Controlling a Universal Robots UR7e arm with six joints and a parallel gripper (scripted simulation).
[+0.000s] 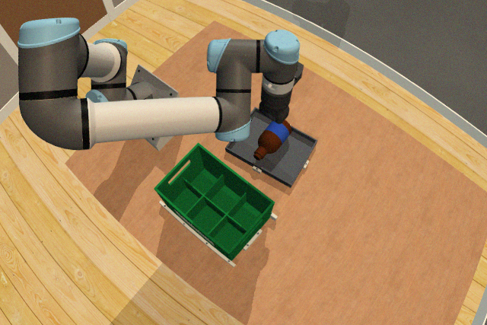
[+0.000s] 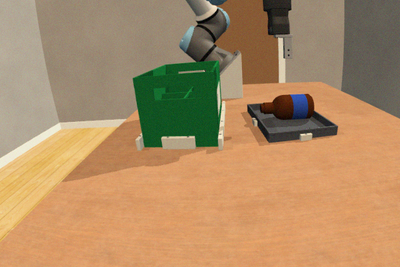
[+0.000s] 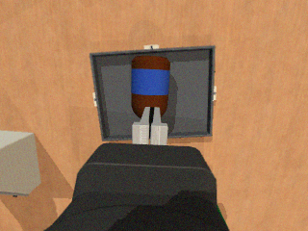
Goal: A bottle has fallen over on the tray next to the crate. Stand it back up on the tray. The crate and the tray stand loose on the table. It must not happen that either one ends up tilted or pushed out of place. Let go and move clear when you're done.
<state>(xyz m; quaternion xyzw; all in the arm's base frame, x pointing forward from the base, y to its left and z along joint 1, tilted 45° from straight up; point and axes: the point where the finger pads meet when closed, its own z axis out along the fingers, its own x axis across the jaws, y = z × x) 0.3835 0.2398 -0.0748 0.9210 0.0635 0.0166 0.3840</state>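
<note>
Green, the crate (image 2: 179,105) stands toward the counter's left edge, its far compartments hidden by its walls. Beside it the dark tray (image 2: 292,126) carries the brown bottle (image 2: 290,106), lying on its side. High above, the gripper (image 2: 287,47) is clenched on nothing; in the wrist view its fingers hide the bottle's neck.
</note>
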